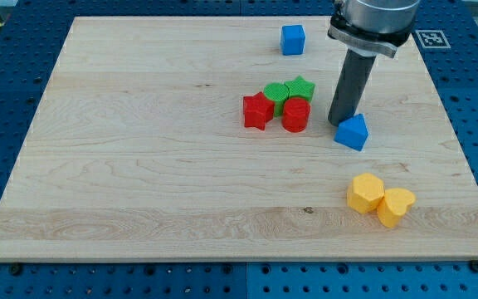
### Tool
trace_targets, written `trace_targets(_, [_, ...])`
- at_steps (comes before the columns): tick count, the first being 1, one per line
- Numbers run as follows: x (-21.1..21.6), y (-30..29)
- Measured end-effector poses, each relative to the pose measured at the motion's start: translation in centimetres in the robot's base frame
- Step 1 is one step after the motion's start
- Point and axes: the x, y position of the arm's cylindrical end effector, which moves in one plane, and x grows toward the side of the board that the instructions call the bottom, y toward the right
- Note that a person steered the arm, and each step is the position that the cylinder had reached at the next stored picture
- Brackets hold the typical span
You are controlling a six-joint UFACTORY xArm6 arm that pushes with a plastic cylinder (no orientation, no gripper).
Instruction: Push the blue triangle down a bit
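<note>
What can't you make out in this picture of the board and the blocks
1. Camera view: whether my tip touches the blue triangle; the triangle's upper edge covers the contact spot.
2. The arm above the rod is cut off by the view's top edge.
3. The green blocks sit partly behind the red cylinder and red star, so their lower parts are hidden.

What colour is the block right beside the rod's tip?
Blue: the blue triangular block just below-right of my tip, seen in the camera view.
</note>
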Motion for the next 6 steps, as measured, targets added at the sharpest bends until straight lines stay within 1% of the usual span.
trace_targets(1, [2.1, -0.2])
trace_targets(2, [2.6, -0.2])
trace_targets(3, [0.9, 0.4])
trace_targets(4, [0.1, 1.8])
trace_targets(5, [0.4, 4.3])
trace_targets(6, [1.8, 4.1])
